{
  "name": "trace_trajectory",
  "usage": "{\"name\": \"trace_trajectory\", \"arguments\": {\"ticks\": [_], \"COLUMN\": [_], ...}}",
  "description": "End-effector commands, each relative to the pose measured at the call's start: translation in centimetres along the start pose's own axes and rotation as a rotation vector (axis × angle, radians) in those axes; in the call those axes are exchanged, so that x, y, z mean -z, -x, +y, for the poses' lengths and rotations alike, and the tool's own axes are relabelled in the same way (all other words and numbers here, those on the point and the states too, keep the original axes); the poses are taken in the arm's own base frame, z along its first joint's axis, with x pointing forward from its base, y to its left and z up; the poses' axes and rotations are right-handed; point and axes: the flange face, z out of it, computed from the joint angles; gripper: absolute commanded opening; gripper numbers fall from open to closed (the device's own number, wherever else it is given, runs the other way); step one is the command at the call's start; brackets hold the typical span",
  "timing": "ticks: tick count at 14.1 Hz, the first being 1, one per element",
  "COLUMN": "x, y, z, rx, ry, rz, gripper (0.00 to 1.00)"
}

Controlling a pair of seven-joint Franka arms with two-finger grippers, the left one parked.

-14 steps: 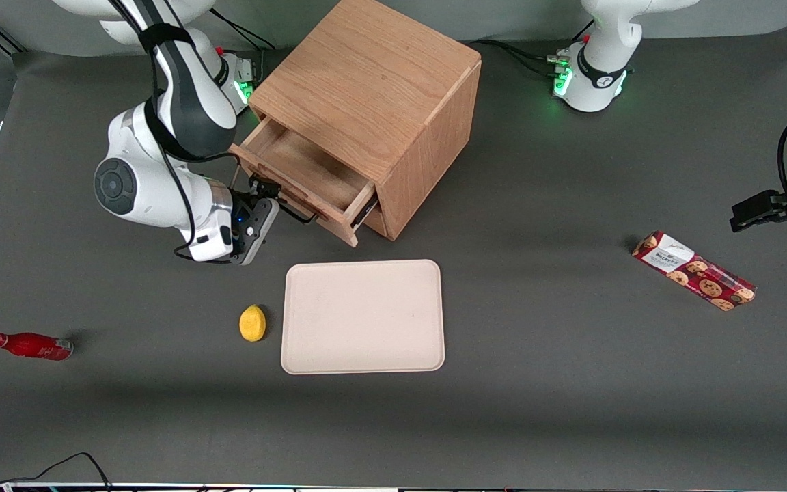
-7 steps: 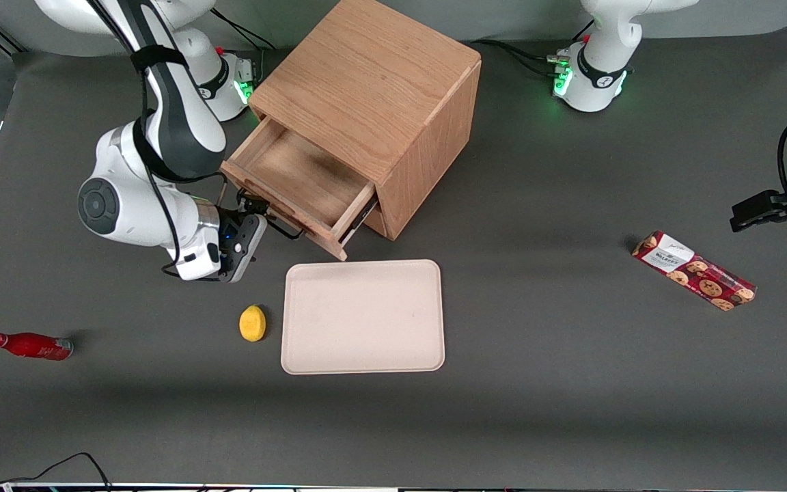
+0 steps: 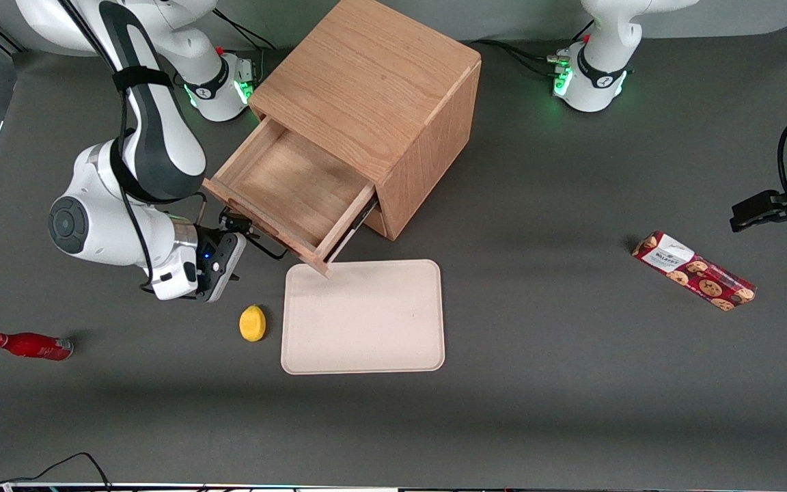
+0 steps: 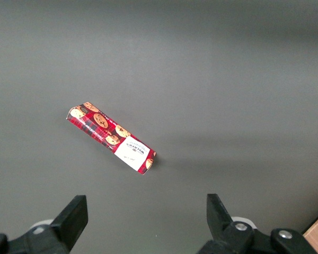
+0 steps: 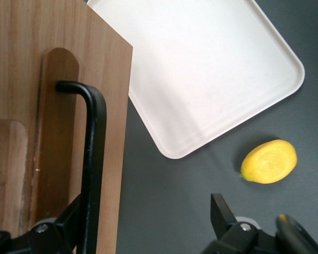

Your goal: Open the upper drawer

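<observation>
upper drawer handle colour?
Black, on the light oak upper drawer; handle shows best in the right wrist view, with the end effector at it.

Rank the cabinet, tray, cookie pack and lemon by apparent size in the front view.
1. cabinet, with the gripper at the upper drawer handle
2. tray
3. cookie pack
4. lemon

Robot lab: bench-mounted arms (image 3: pixel 154 137), grey mat (image 3: pixel 537 383), loose cables (image 3: pixel 59 468).

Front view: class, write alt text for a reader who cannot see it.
The working arm's pincer is at the black handle of the upper drawer, pulled well out of its oak cabinet. Nearer the camera lie a cream tray and a lemon.
</observation>
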Motion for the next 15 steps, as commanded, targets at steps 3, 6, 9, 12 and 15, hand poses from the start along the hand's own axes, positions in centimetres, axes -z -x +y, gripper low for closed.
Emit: {"name": "trace_trajectory", "arguments": {"ticks": [3, 6, 9, 12, 15], "x": [0.8, 1.0, 1.3, 1.6, 1.9], "y": [0.2, 0.1, 0.6, 0.6, 0.7], "z": [2.8, 3.8, 5.0, 5.6, 6.2], "rx": [0.029, 0.048, 0.059, 0.060, 0.055], "ry": [-0.005, -0.009, -0.004, -0.012, -0.019], "rz": [0.028, 0.024, 0.026, 0.023, 0.021], "gripper": [1.00, 1.00, 1.00, 1.00, 1.00]}}
